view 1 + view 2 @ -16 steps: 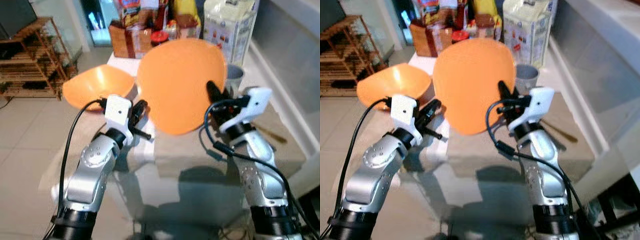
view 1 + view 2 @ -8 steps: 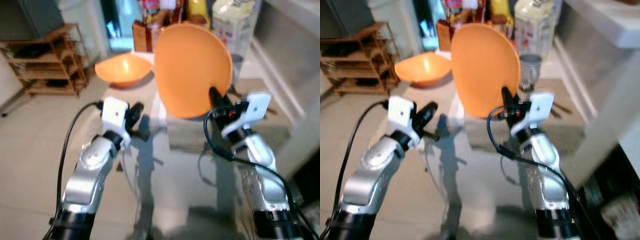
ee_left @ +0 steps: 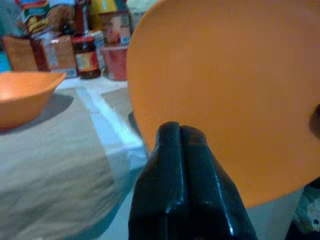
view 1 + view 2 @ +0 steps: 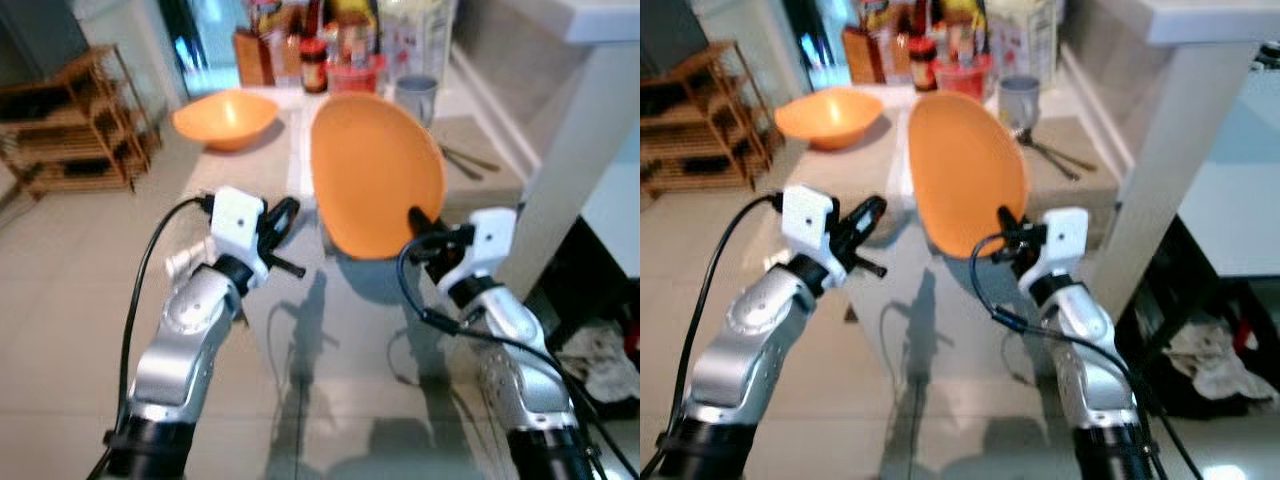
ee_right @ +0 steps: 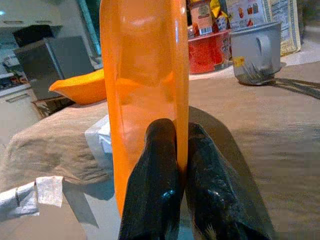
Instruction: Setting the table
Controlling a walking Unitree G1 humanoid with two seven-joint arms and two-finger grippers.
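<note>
Orange and round, the big plastic plate (image 4: 375,170) stands up on its edge in the air, in front of the desk (image 4: 480,175). The right end effector (image 5: 175,150) pinches its lower rim between two black fingers. The left end effector (image 3: 181,132) is pressed together with nothing in it (just beside the plate). An orange bowl (image 4: 225,115) and a grey metal cup (image 4: 415,98) sit farther back on the desk.
</note>
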